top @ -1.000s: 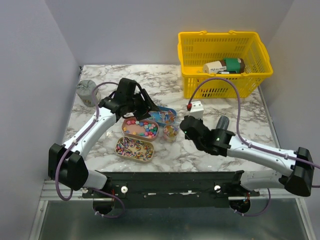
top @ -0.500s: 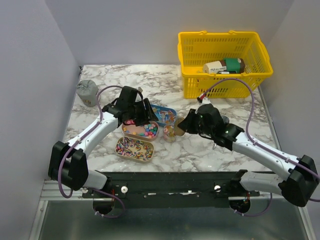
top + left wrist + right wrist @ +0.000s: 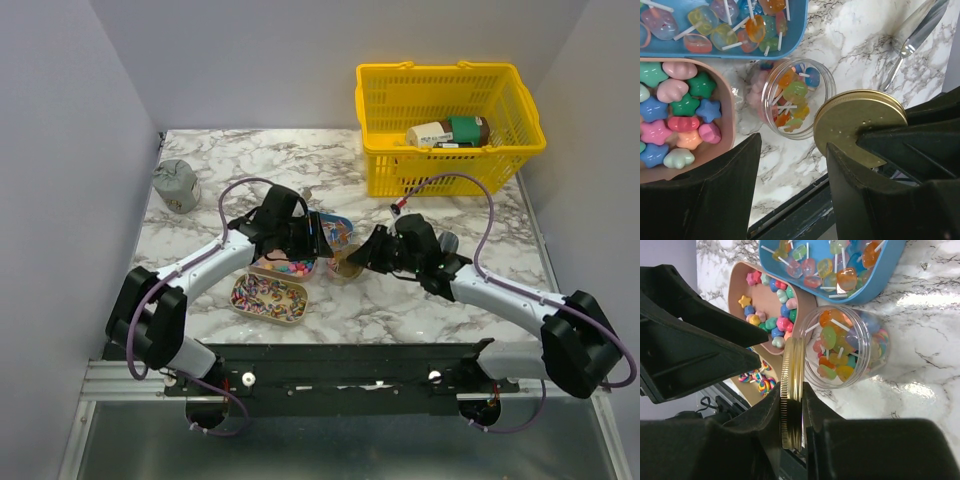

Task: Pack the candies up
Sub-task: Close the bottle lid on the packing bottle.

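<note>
A clear jar [image 3: 816,112] stands open on the marble, holding several coloured candies [image 3: 794,93] on white sticks. My right gripper [image 3: 792,389] is shut on the edge of its gold lid [image 3: 792,375], held upright just beside the jar [image 3: 875,352]. In the left wrist view that lid [image 3: 860,122] sits right of the jar mouth. Open and holding nothing, my left gripper [image 3: 794,145] hovers over the jar. Star candies [image 3: 680,107] fill a pink tray [image 3: 262,268]. From above, the left gripper [image 3: 318,237] and right gripper [image 3: 368,255] flank the jar [image 3: 346,265].
A blue tray [image 3: 790,45] of lollipops lies behind the jar. A tan tray [image 3: 268,297] of swirl lollipops lies at the front. A silver scoop [image 3: 915,32] rests on the marble. The yellow basket [image 3: 450,150] stands at the back right, a grey pouch [image 3: 175,185] at the far left.
My right gripper has swung left with the gold lid to the jar's side. My left gripper has moved right, over the jar, and its jaws have narrowed a little.
</note>
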`<state>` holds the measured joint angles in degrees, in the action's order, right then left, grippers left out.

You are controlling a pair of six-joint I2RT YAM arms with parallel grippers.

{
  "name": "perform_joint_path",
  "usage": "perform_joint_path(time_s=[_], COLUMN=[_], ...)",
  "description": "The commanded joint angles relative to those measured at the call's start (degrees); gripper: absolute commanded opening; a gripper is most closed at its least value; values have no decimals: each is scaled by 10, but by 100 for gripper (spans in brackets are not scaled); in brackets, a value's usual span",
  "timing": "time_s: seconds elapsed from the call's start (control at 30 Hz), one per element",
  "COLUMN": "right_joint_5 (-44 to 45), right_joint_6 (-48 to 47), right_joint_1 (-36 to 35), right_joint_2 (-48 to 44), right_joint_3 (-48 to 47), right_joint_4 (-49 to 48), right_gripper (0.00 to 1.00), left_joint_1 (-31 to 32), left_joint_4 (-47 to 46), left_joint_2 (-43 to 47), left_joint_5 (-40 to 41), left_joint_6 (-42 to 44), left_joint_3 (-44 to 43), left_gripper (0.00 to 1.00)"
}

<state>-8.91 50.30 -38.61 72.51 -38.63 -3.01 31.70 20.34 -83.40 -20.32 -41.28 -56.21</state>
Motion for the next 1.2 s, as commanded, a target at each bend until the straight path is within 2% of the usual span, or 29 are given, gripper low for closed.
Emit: perform_joint_path(time_s=[0.0,0.4,0.57,0.7,0.93,1.17], right_joint_5=[-23,-7,-6,-11,-40,-78], right_joint_6=[16,18,-1,-6,-27,-36], right_joint_1=[10,19,19,19,19,19], right_joint_2=[20,54,37,29,35,94], right_joint_3=[15,14,8,-7,-42,-87], right_joint_4=[-44,-28,-5,28,93,152], right_gripper=[31,33,48,53,53,49], left_joint_1=[6,8,9,10,10,10], left_joint_4=[-36,-59,-68,-74,-81,-88], left_joint_2=[-19,-41,-48,-55,-65,-69], left_joint_5=[12,19,12,12,11,7], left_joint_6=[9,15,15,15,17,17], left_joint_3=[10,20,24,23,22,22], left_gripper=[63,63,63,63,63,63])
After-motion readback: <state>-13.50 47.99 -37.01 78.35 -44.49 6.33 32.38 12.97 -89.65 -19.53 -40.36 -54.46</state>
